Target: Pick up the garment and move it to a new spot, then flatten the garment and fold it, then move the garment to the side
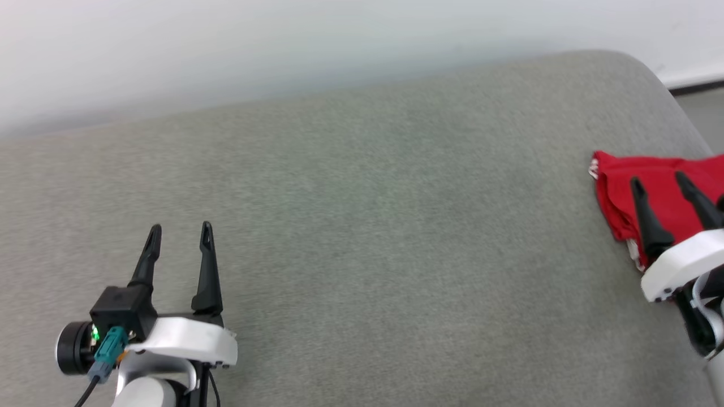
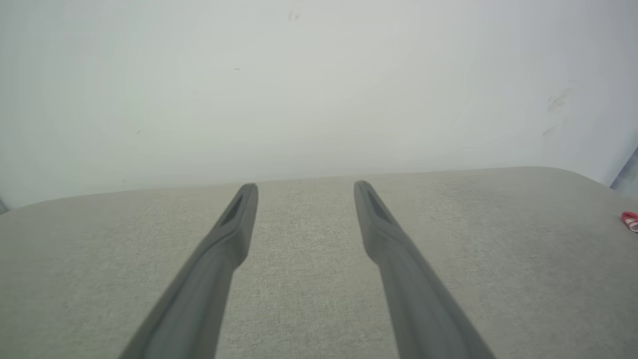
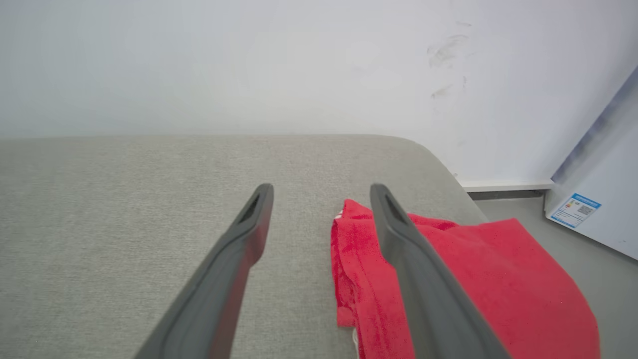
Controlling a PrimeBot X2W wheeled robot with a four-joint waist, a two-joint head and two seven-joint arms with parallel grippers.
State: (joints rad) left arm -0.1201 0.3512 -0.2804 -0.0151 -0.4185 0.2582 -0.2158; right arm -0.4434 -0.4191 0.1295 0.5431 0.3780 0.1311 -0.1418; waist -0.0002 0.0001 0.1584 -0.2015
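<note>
The garment (image 1: 616, 192) is a red folded bundle lying at the right edge of the grey cushioned surface (image 1: 362, 226), with a bit of white trim at its near corner. The right wrist view has the garment (image 3: 498, 279) spread low and to the right. My right gripper (image 1: 659, 182) hangs over it, open, nothing between its fingers; in its own view the right gripper (image 3: 321, 192) straddles the bundle's left edge. My left gripper (image 1: 180, 230) rests open at the lower left over bare cushion. From the left wrist, the left gripper (image 2: 305, 187) is open and the garment (image 2: 630, 221) is a red speck.
A pale wall (image 1: 226, 51) runs behind the surface. The surface's rounded far-right corner (image 1: 639, 62) drops to a grey floor (image 3: 528, 209). A white appliance with a label (image 3: 593, 209) stands on the floor to the right.
</note>
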